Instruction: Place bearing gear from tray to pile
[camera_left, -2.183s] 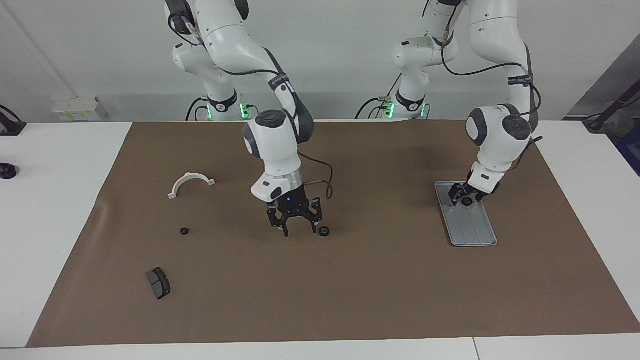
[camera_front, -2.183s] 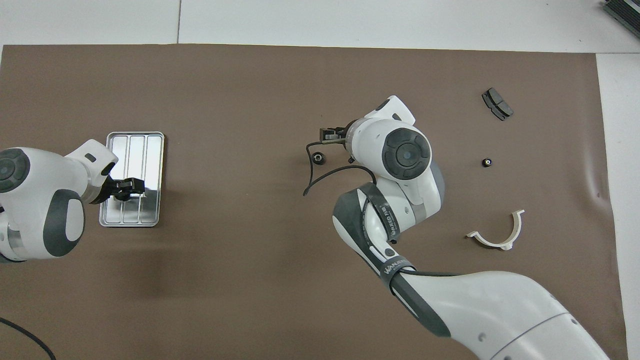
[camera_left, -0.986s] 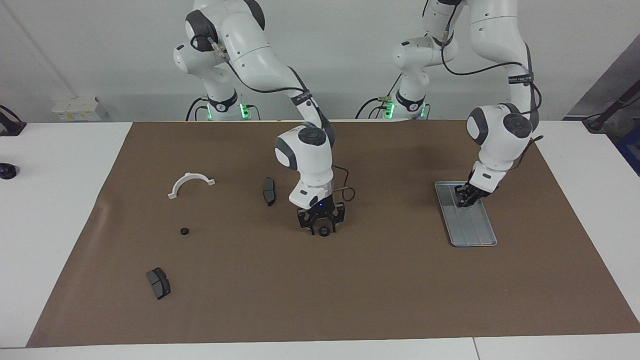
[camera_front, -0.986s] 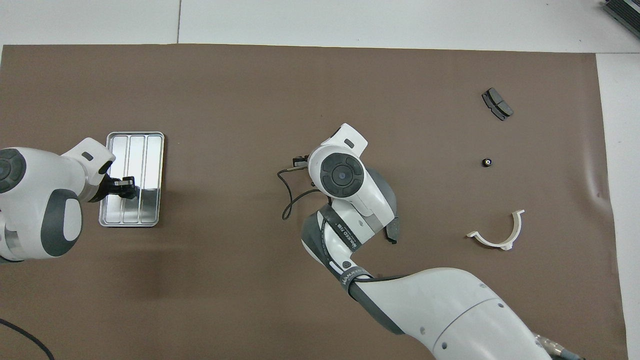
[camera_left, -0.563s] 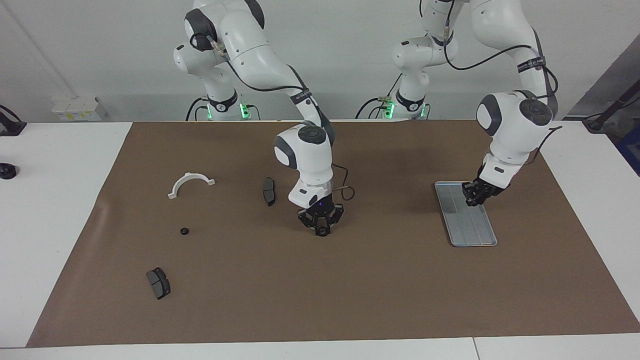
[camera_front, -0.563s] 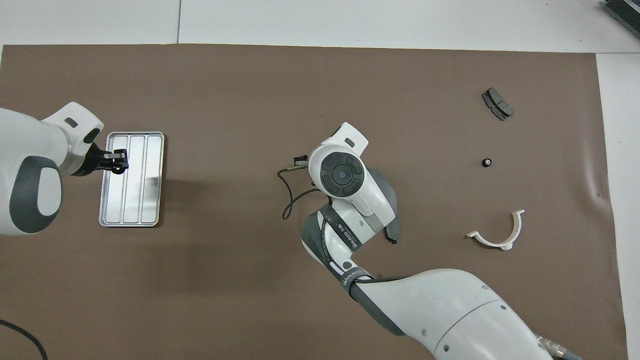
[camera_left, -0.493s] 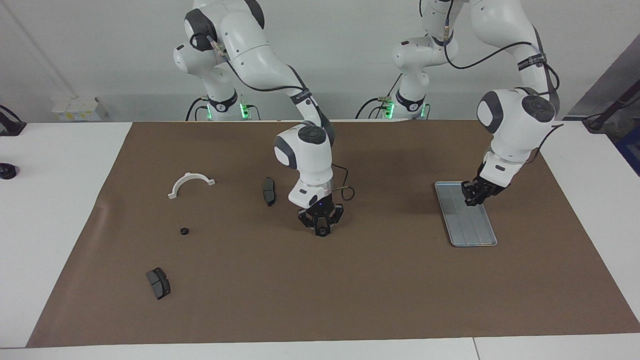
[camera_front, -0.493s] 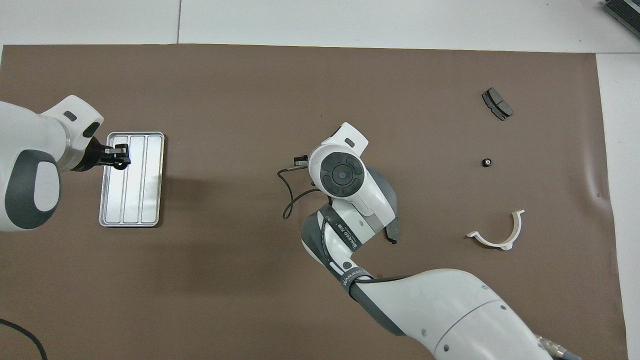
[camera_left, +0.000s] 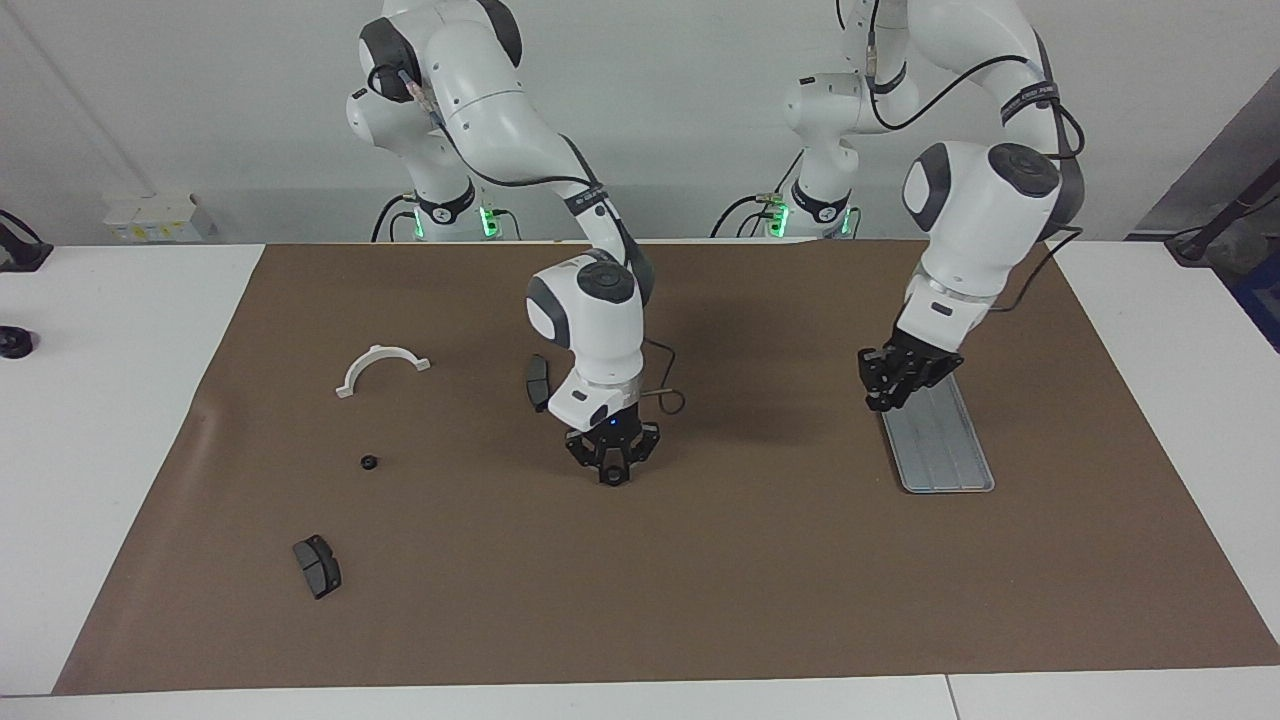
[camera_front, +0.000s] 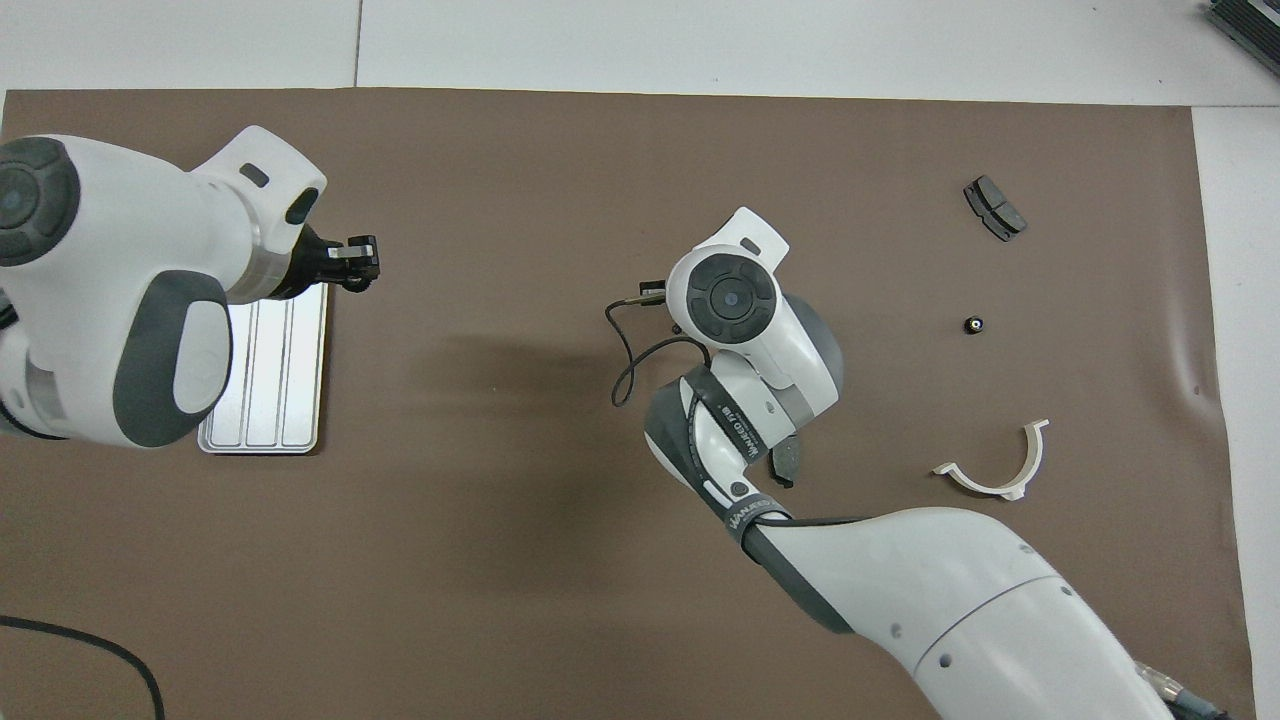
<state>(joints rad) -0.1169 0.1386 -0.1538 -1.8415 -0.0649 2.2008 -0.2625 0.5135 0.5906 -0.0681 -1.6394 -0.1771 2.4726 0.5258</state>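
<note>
Gleaming grooved tray (camera_left: 940, 445), nothing inside

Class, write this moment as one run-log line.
left gripper: shut on gear, above tray corner | right gripper: shut on second gear, above mat

Silver-grey grooved tray (camera_left: 940, 450), brown mat (camera_left: 700, 580), white half-ring (camera_left: 380, 366)

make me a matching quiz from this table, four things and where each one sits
1 tray
2 half-ring
3 loose gear
4 brake pad at the right arm's end

a farthest from the robots
b toward the left arm's end
c between the half-ring and that brake pad
d nearer to the robots than the loose gear, right arm's end

Pairs: 1-b, 2-d, 3-c, 4-a
</note>
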